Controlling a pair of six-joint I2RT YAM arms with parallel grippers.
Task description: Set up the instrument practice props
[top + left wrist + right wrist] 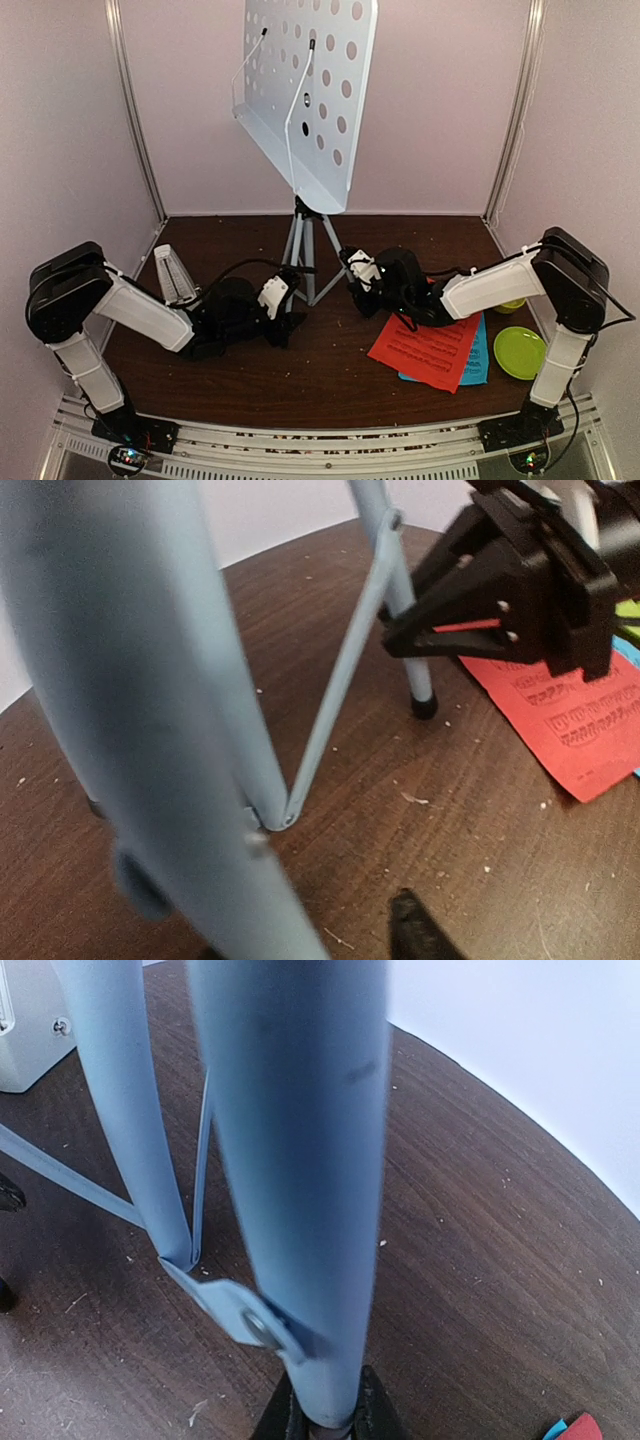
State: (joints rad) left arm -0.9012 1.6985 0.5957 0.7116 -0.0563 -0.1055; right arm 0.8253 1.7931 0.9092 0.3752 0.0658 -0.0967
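The music stand [305,100] stood upright on its tripod [303,250]. Right of the tripod, the right claw [350,264] gripped one leg; left of it, the left claw [285,303], equally near, hung half open around another.

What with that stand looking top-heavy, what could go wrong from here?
1. The right gripper is shut on a tripod leg; a sideways pull could tip the big music-stand desk overhead.
2. If it falls left, it may hit the metronome.
3. The right arm is low beside the red sheet-music page and might drag it.
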